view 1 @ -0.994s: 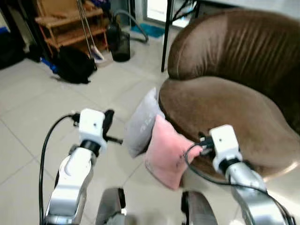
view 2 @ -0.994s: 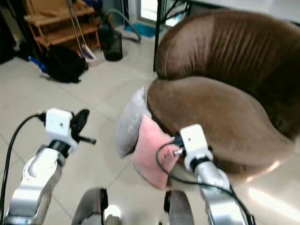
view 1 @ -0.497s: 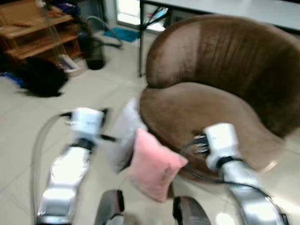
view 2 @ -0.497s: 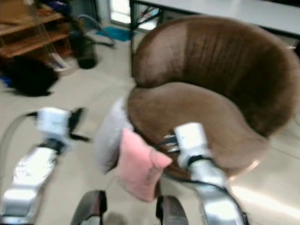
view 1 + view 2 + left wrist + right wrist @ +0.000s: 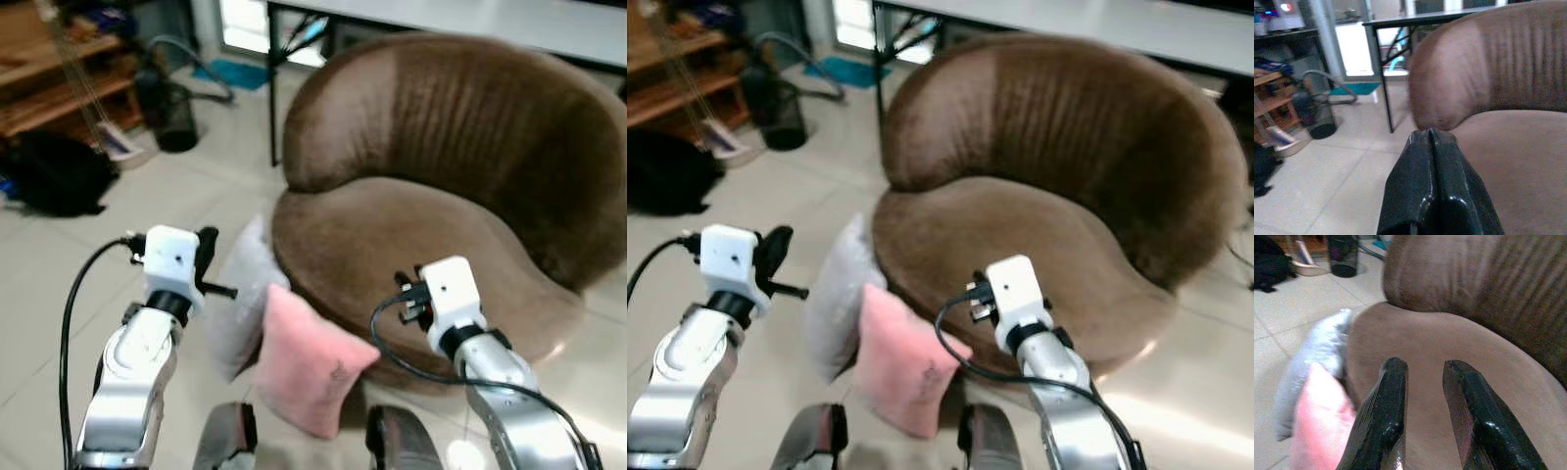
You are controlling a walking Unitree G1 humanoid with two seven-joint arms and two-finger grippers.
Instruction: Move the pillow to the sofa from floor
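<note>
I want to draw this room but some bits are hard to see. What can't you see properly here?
- Grey pillow: its lower right part is hidden behind the pink pillow in the eye views.
- Sofa: its front base is hidden by the right arm; its right side is cut off by the edge.
- Marking on the pink pillow: too small to read.
- Wooden shelf: blurred, contents unclear.

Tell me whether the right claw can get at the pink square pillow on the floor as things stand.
Probably yes. The right claw is open and hovers over the brown sofa seat, with the pink square pillow just below and beside it, nothing between. It would need to come down.
</note>
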